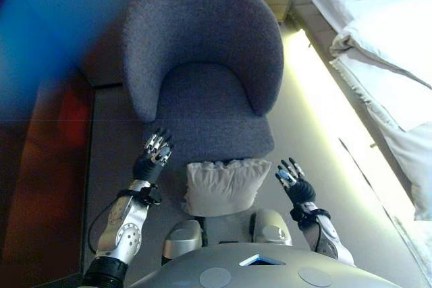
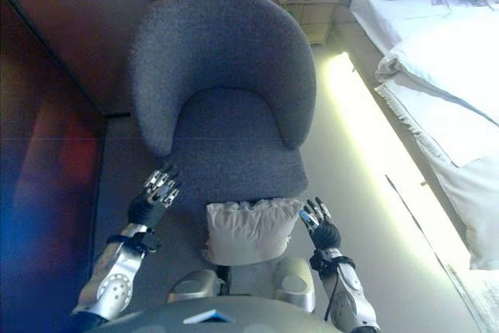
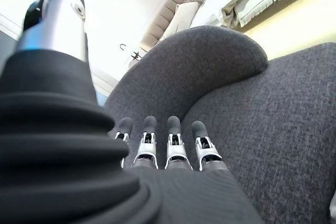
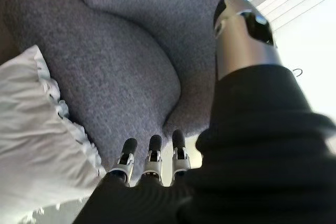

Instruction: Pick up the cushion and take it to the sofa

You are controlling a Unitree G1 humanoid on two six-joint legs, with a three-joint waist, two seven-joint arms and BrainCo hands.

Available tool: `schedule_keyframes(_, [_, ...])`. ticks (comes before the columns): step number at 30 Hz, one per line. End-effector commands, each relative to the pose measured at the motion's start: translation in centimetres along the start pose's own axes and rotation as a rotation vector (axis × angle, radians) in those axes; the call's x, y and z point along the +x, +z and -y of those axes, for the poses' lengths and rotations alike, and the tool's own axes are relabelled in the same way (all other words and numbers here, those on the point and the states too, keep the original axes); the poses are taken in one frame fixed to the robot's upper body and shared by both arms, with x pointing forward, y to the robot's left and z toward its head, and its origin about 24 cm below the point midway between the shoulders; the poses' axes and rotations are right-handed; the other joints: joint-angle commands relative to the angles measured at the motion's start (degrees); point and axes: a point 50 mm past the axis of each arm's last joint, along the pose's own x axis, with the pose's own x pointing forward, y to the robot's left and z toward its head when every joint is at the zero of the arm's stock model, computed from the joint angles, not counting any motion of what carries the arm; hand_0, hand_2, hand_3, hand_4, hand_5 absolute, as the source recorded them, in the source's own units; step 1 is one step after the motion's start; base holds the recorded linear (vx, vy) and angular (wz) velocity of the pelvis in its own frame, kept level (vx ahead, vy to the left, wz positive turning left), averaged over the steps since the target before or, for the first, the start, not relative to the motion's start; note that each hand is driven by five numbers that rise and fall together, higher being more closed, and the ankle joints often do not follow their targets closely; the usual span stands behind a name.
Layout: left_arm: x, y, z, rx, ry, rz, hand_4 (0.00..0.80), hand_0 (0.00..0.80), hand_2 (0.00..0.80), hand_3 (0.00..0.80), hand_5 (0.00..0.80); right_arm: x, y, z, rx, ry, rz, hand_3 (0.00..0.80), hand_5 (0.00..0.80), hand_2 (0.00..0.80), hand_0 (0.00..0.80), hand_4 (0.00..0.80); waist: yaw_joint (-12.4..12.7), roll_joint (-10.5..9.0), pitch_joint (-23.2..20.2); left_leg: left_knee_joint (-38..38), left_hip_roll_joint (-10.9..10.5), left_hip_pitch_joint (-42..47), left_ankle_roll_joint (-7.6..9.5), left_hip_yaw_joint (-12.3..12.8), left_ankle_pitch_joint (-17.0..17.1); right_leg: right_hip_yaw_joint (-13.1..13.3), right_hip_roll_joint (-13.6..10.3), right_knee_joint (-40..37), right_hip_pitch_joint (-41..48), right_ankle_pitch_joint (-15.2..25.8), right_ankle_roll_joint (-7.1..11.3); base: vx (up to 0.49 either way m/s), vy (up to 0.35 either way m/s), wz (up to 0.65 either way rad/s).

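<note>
Leaning against the front edge of the rounded grey fabric armchair, the pale frilled cushion stands between the left hand and right hand, both with straight fingers, holding nothing.

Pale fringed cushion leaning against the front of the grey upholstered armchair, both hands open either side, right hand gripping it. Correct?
Not quite: the right hand grips nothing. The right eye view shows it open beside the pale fringed cushion, clear of it. The cushion does lean on the grey upholstered armchair, left hand open too.
</note>
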Motion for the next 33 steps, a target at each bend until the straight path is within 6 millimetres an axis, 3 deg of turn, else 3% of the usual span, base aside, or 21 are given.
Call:
schedule_keyframes(1, [0.1,2.0,1.4,0.046,-0.089,0.085,0.0,0.0,0.0,0.0,0.0,1.3,1.9,-1.0,0.036,0.05,0.09,0.0,0.0,0.0,0.0,0.0,0.56,-2.26,-0.08,2.59,-0.3,1.88,-0.85,-0.06,-8.18,1.81,-0.27,-4.67,1.65,13.33,0.47,0.12,-0.065,0.35])
schedule_keyframes(5, [-0.3,1.6,1.2,0.044,-0.049,0.073,0.0,0.0,0.0,0.0,0.0,1.4,1.6,-1.2,0.037,0.057,0.071,0.0,0.0,0.0,0.0,0.0,2.12,-2.46,-1.02,3.61,0.23,1.31,-0.79,0.52,-8.33,-0.46,-2.12,-3.16,4.44,12.78,0.18,0.105,-0.07,0.16])
schedule_keyframes(7, [-0.6,1.8,0.7,0.044,-0.019,0.083,0.0,0.0,0.0,0.0,0.0,1.5,1.5,-1.7,0.025,0.09,0.065,0.0,0.0,0.0,0.0,0.0,3.31,-2.44,-1.17,3.82,0.94,1.12,-0.83,2.42,-8.31,-3.7,-3.8,-2.31,5.88,12.67,0.12,0.068,-0.106,-0.11])
schedule_keyframes(10, [-0.8,2.2,0.0,0.047,0.015,0.098,0.0,0.0,0.0,0.0,0.0,1.9,1.6,-2.2,0.009,0.127,0.062,0.0,0.0,0.0,0.0,0.0,4.22,-2.03,-1.36,3.93,1.99,0.77,-1.23,3.8,-7.8,-5.47,-4.65,-2.69,7.9,10.98,-0.18,0.049,-0.145,-0.21])
schedule_keyframes(17, [-1.0,2.2,-0.4,0.042,0.048,0.098,0.0,0.0,0.0,0.0,0.0,1.9,2.1,-2.3,-0.026,0.132,0.058,0.0,0.0,0.0,0.0,0.0,3.55,-1.15,-2.26,3.43,4.46,1.13,-3.22,5.13,-6.49,-6.23,-0.97,-8.98,11.86,3.44,-0.69,0.041,-0.142,-0.23])
schedule_keyframes(25, [-1.5,1.3,-0.9,0.078,0.141,0.104,0.0,0.0,0.0,0.0,0.0,3.1,3.7,-2.8,-0.176,0.172,0.067,0.0,0.0,0.0,0.0,0.0,4.32,-0.1,-3.37,1.05,5.4,2.89,-5.17,9.29,-5.24,-10.27,1.33,-16.16,14.4,4.1,-2.21,-0.018,-0.069,-0.13])
schedule_keyframes(30, [-1.4,1.6,-1.3,0.043,0.155,0.11,0.0,0.0,0.0,0.0,0.0,3.1,4.1,-2.7,-0.227,0.165,0.08,0.0,0.0,0.0,0.0,0.0,4.15,0.44,-3.24,4.85,6.8,0.58,-6.2,7.64,-4.55,-9.03,2.76,-13.43,13.46,1.8,-4.27,-0.021,-0.096,-0.1])
schedule_keyframes(33, [-1.0,1.2,-1.1,0.05,0.152,0.102,0.0,0.0,0.0,0.0,0.0,3.5,4.6,-2.4,-0.267,0.148,0.088,0.0,0.0,0.0,0.0,0.0,4.39,0.74,-2.14,11.32,7.56,-2.0,-7.25,5.5,-2.53,-9.26,3.74,-12.65,13.74,0.79,-6.17,-0.026,-0.066,0.15])
